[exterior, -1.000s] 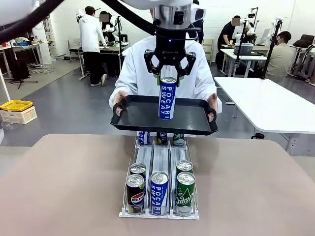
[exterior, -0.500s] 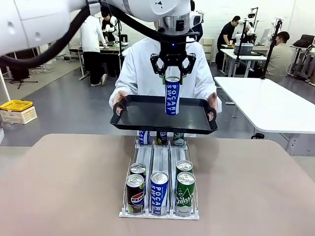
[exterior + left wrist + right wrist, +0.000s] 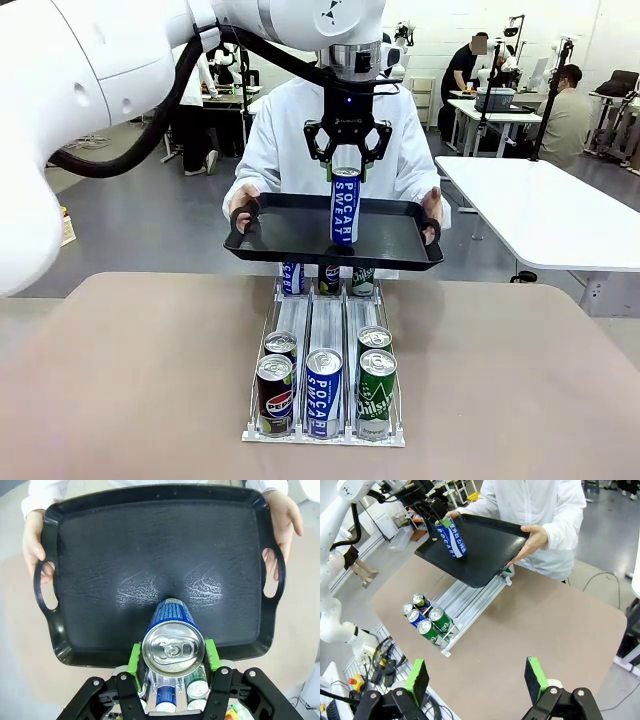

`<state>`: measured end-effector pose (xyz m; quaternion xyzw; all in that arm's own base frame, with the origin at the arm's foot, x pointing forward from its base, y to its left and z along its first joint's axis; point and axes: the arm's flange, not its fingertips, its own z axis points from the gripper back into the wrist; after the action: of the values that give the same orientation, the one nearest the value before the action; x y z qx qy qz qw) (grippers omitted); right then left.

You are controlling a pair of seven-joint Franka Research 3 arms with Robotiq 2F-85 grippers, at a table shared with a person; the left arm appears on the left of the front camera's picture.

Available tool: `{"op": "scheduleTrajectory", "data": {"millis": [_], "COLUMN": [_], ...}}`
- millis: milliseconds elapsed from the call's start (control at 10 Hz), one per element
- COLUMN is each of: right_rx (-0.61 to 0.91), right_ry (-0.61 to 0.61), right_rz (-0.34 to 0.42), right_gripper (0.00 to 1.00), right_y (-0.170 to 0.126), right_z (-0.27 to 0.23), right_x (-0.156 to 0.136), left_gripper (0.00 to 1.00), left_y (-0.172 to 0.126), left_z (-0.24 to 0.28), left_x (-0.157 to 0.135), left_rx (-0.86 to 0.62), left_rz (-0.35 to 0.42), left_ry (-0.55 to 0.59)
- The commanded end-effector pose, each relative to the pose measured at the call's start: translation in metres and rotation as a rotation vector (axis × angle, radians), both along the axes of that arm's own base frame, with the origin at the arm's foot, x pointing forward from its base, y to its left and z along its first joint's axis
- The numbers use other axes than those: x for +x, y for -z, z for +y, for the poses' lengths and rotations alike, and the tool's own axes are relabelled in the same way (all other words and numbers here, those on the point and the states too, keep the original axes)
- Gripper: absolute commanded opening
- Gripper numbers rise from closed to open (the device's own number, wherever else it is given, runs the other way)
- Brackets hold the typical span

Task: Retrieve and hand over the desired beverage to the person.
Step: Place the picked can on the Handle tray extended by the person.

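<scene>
Blue can (image 3: 344, 207) lower than before, over black tray (image 3: 290, 235), firmly in left hand (image 3: 345, 174)

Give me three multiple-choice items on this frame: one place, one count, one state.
1. Where is the Pocari Sweat can that the left jaws clamp?
A. over the black tray held by the person
B. on the tan tabletop
C. on the floor

2. How many green cans stand at the near end of the rack?
A. one
B. two
C. four

3. The right jaws are
A. shut on a can
B. shut on a bottle
C. open, empty

Answers:
1 A: the front view shows the can upright over the tray floor.
2 B: the two stand one behind the other in the right lane.
3 C: the right wrist view shows the green pads wide apart with nothing between them.
</scene>
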<state>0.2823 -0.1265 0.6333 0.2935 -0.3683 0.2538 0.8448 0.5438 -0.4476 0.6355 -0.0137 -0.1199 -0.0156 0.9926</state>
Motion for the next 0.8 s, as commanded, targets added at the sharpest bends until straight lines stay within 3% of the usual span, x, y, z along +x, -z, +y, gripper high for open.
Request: {"op": "scheduleTrajectory", "data": {"millis": [0, 400, 500, 700], "right_rx": [0.026, 0.026, 0.026, 0.026], "right_ry": [-0.018, -0.018, -0.018, -0.018], "right_rz": [-0.013, -0.013, -0.013, -0.013], "right_gripper": [1.00, 1.00, 1.00, 1.00], "right_y": [-0.002, -0.002, -0.002, -0.002], "right_z": [0.000, 0.000, 0.000, 0.000], "right_x": [0.003, 0.003, 0.003, 0.003], "left_gripper": [0.58, 0.58, 0.58, 0.58], "left_y": [-0.034, -0.037, 0.003, 0.003], "left_z": [-0.029, -0.031, -0.002, -0.002], "left_x": [0.029, 0.025, -0.005, -0.005], "left_rx": [0.039, 0.043, 0.027, 0.027], "left_rz": [0.014, 0.029, 0.050, 0.050], "left_ry": [-0.001, -0.043, -0.008, -0.008]}}
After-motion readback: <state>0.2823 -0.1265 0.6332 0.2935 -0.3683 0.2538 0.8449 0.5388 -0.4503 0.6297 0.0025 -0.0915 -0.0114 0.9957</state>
